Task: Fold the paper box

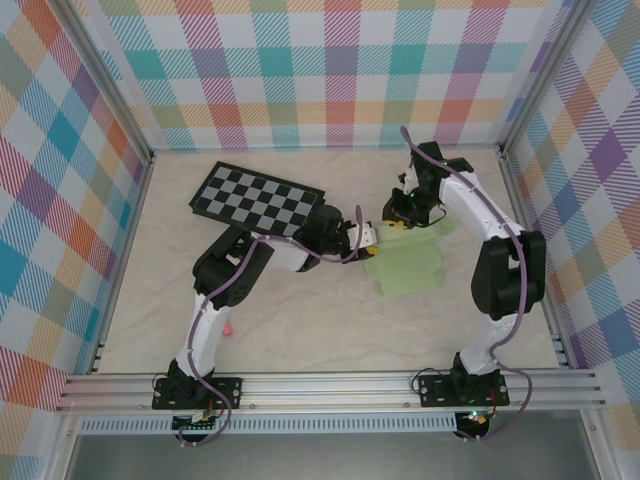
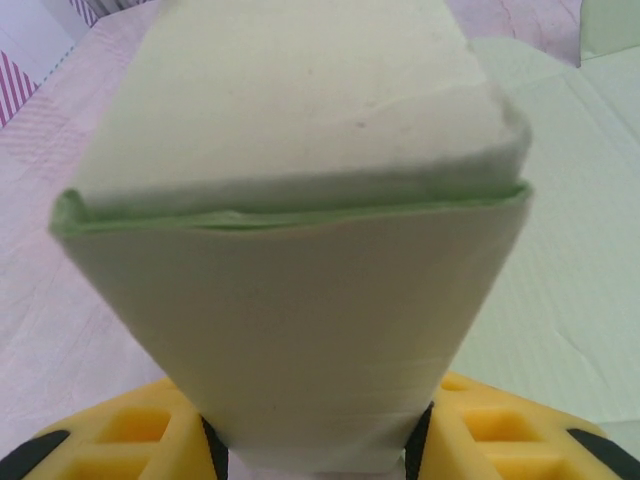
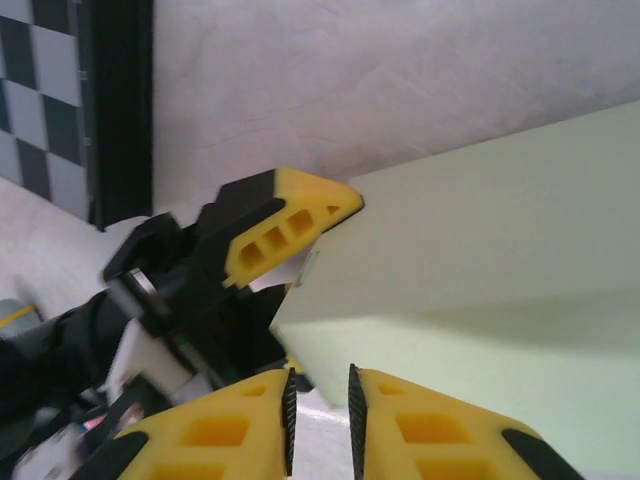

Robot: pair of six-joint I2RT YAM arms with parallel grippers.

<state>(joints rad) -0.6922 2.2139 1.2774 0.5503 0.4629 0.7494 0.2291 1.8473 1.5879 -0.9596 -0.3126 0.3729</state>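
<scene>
green paper box point(image 1: 410, 268) loose in left tool point(image 1: 368, 237); right tool point(image 3: 320, 400) beside

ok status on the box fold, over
Left gripper open around a raised flap of the paper box. Right gripper jaws nearly together at a card corner, grip unclear. Checkerboard sits apart, nothing in the way.

The paper box point(image 1: 408, 268) is showing plain pale green. Left of it, the checkerboard point(image 1: 258, 197) is showing black and grey squares inside a black border. The left gripper point(image 2: 320, 445) and right gripper point(image 3: 320, 412) are showing yellow with black trim. Beneath the paper box, the table point(image 1: 300, 330) is showing cream marbling, and the walls point(image 1: 330, 70) are showing pastel plaid.
</scene>
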